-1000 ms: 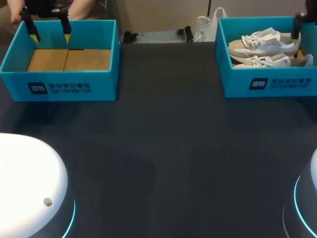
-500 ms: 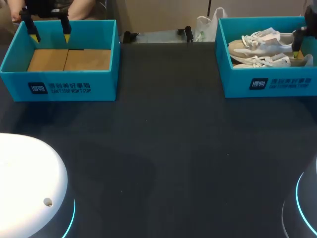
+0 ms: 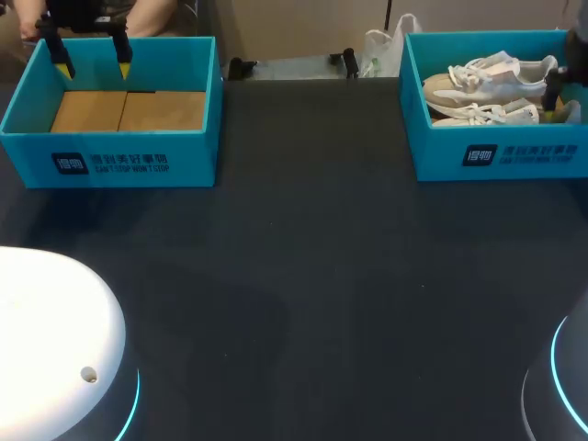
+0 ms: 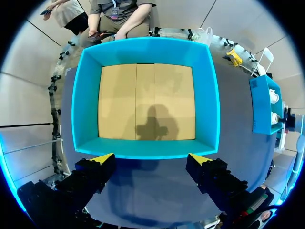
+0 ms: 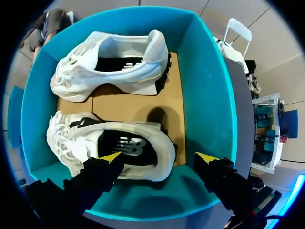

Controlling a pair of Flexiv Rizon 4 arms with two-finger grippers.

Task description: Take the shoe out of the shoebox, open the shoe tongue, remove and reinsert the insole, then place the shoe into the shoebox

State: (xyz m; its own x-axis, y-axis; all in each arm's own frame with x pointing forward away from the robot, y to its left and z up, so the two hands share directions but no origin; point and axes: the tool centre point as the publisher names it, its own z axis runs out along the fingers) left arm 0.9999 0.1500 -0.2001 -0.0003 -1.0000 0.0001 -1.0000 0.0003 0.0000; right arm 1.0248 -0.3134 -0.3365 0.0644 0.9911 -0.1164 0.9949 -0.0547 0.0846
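Two teal shoeboxes stand far on your dark table (image 3: 303, 276). The right shoebox (image 3: 501, 156) holds both white shoes (image 3: 487, 78). Your right gripper (image 5: 159, 156) hangs spread over the near shoe (image 3: 482, 112) at its heel; your left gripper (image 3: 92, 66), spread too, over the left shoebox (image 3: 110, 161).

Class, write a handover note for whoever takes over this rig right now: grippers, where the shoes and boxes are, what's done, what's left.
Left gripper: open, above the empty left shoebox.
Right gripper: open, low over the right shoebox, at the near shoe heel end, holding nothing.
The far shoe lies beside it in the same box.
Done: nothing yet.
Left: lift a shoe out, open tongue, insole out and back, rebox.
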